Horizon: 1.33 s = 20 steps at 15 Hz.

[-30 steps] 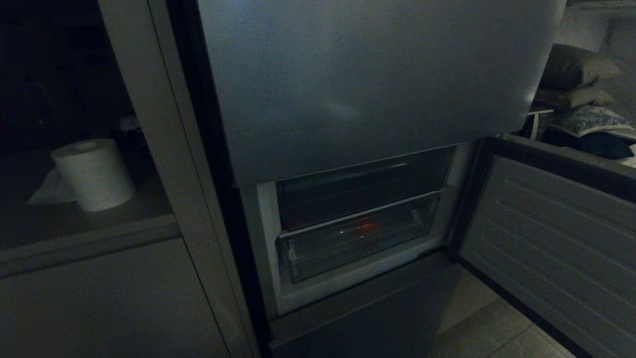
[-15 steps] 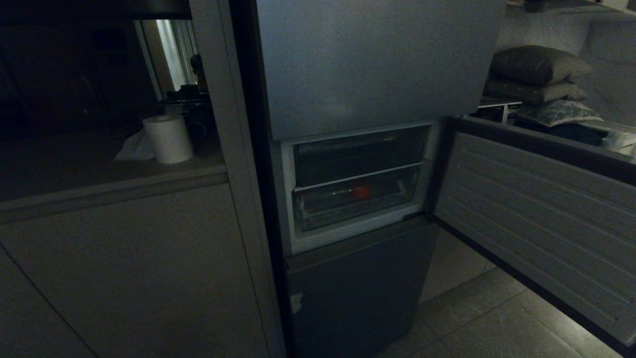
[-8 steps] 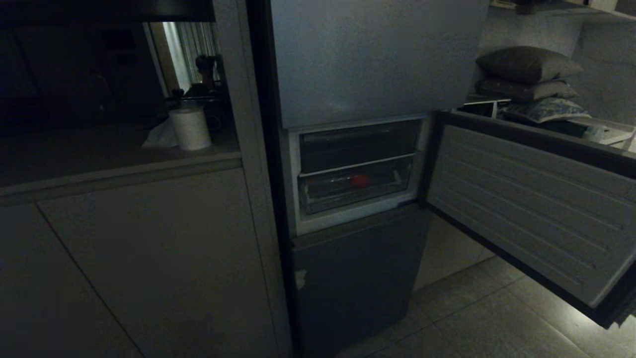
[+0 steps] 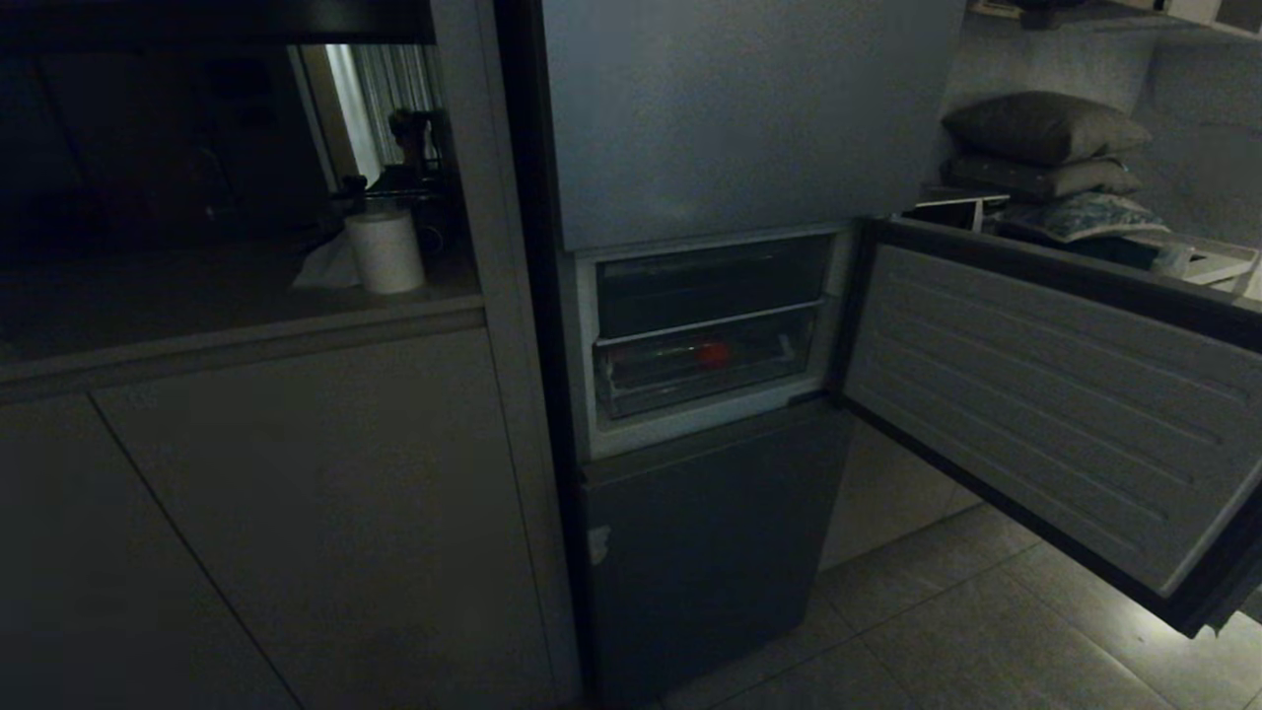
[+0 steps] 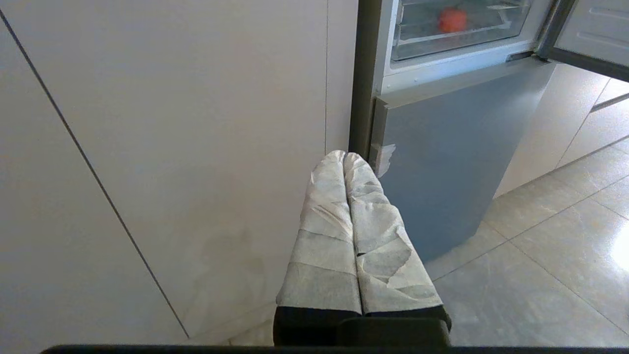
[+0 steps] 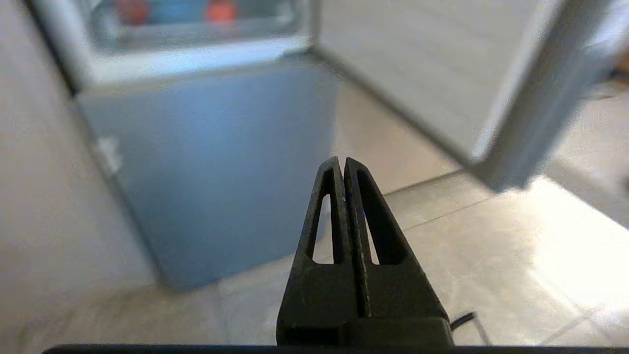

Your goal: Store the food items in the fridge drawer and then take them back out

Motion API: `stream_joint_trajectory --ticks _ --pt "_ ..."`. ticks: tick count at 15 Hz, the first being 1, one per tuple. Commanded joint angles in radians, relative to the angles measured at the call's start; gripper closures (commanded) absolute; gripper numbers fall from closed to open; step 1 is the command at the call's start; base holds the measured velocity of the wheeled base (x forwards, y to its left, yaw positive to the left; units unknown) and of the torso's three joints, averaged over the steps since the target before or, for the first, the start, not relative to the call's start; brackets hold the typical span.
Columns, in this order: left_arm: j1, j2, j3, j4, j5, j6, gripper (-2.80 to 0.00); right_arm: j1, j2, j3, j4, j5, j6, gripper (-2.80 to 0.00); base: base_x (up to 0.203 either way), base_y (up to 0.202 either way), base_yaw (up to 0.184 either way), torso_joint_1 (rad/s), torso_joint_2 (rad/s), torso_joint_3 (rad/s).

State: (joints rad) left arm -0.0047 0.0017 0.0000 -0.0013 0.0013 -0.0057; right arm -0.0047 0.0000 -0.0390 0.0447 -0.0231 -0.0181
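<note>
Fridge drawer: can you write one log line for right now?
fridge drawer: pushed in | red food item: inside | middle door: open | left gripper: shut, empty | right gripper: shut, empty

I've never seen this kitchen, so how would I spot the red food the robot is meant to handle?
Find the tall grey-blue fridge beside the pale cabinets; its middle door hangs open to the right. Behind it, below a flat shelf, sits a clear plastic fridge drawer. The round red-orange food item lies inside it, the only bright red thing against the clear plastic.

Head view is very dim; both wrist views are bright, the right one blurred, with floor (image 6: 565,236) glare.
</note>
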Motion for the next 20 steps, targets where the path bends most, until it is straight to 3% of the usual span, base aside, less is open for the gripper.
stream_joint_trajectory --ticks 1,4,7,9,11,14,15,20 --pt "0.000 0.000 0.000 0.000 0.000 0.000 0.00 0.000 0.013 -0.054 0.014 -0.052 0.004 0.00 0.000 0.000 0.000 0.000 0.00 0.000" --pt "0.000 0.000 0.000 0.000 0.000 0.000 0.00 -0.003 0.136 -0.212 0.096 -0.141 0.094 0.00 0.000 0.000 0.000 0.000 0.00 0.000" --pt "0.000 0.000 0.000 0.000 0.000 0.000 0.00 -0.090 0.420 -0.296 0.083 -0.139 0.290 0.00 0.000 0.000 0.000 0.000 0.00 0.000" --pt "0.000 0.000 0.000 0.000 0.000 0.000 0.00 -0.273 0.623 -0.324 -0.014 -0.076 0.377 0.00 0.000 0.000 0.000 0.000 0.00 0.000" --pt "0.000 0.000 0.000 0.000 0.000 0.000 0.00 -0.552 0.788 -0.329 -0.176 0.028 0.423 0.00 0.000 0.000 0.000 0.000 0.00 0.000" --pt "0.000 0.000 0.000 0.000 0.000 0.000 0.00 -0.874 0.988 -0.337 -0.392 0.192 0.444 0.00 0.000 0.000 0.000 0.000 0.00 0.000" --pt "0.000 0.000 0.000 0.000 0.000 0.000 0.00 -0.930 1.061 -0.340 -0.452 0.229 0.436 0.00 0.000 0.000 0.000 0.000 0.00 0.000" --pt "0.000 0.000 0.000 0.000 0.000 0.000 0.00 -0.967 1.382 -0.390 -0.692 0.287 0.427 0.00 0.000 0.000 0.000 0.000 0.00 0.000"
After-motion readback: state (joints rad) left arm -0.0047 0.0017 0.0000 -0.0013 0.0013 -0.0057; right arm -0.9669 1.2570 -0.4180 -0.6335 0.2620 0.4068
